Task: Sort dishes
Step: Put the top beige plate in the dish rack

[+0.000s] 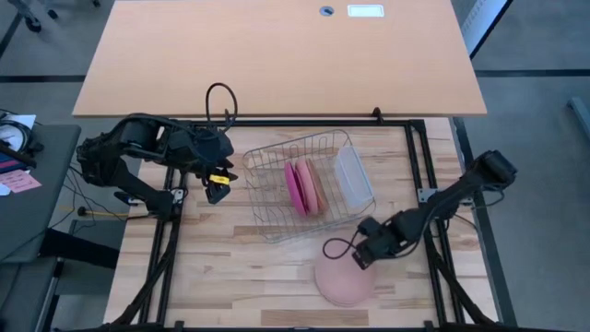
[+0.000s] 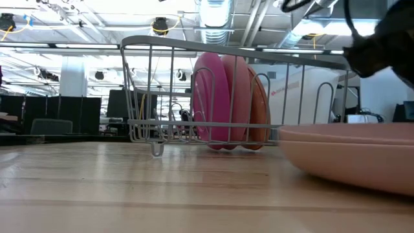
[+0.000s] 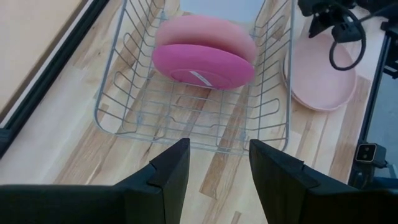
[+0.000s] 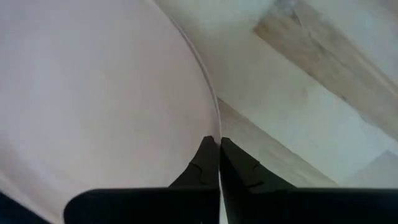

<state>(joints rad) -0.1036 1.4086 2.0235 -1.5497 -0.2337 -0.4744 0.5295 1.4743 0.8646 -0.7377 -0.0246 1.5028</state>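
Note:
A pale pink plate (image 1: pixel 343 284) lies on the table near its front edge; it also shows in the low view (image 2: pixel 349 158). My right gripper (image 1: pixel 364 256) is shut on its far rim. A magenta plate (image 1: pixel 294 189) and a salmon-orange plate (image 1: pixel 312 190) stand on edge between the wires of the wire rack (image 1: pixel 267 166), beside a translucent tub (image 1: pixel 353 177). My left gripper (image 3: pixel 217 168) is open and empty, hovering left of the rack (image 1: pixel 218 184). My right gripper pinches the pale pink plate's rim (image 4: pixel 214 118) between its two fingers, on the plate's far side. The fingers (image 4: pixel 205 163) slant down from the table's far right, one on each face of the rim. The plate's underside (image 2: pixel 362 181) rests on the table.
The wire rack stands mid-table with free slots at its left part (image 3: pixel 180 106). A black frame rail (image 1: pixel 429 175) runs along the table's right side, and another (image 1: pixel 171 231) runs along the left. Bare wood (image 1: pixel 240 277) lies in front of the rack.

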